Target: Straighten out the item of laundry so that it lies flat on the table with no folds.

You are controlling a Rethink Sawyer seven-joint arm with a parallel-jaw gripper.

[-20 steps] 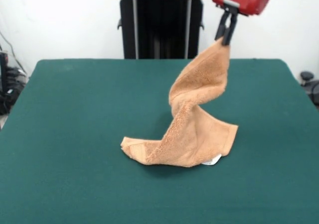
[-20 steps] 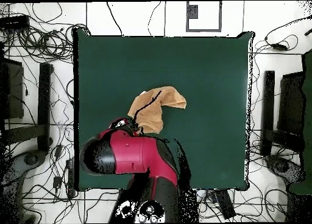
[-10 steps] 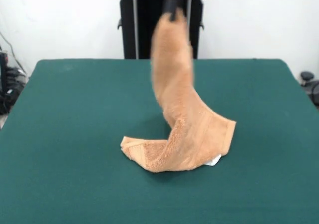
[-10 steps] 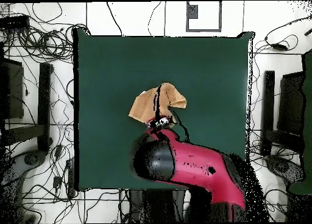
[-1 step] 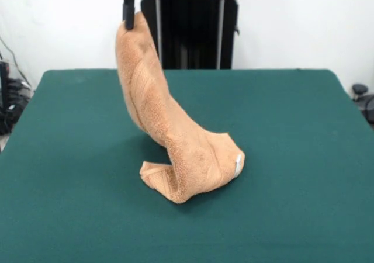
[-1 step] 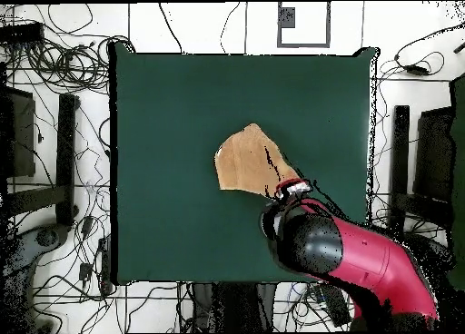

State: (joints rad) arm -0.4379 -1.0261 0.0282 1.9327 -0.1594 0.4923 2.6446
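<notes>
Front view: pincer at upper left, clenched on a corner of the towel. Cloth slants down-right to a bunched heap mid-tabletop.

Overhead view: towel lies up-left of the pincer; judged pull direction down-right.

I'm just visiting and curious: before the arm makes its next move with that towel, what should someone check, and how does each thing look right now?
1. Hand holds a towel corner: ok, shut on the raised end.
2. Towel flat, no folds: not ok; it rises in a twisted column, the lower end bunched on the table.
3. Towel well inside the table edges: ok in the overhead view.
4. White tag showing: ok, at the bunched end.
5. Grip firm enough for a pull: cannot tell.
</notes>
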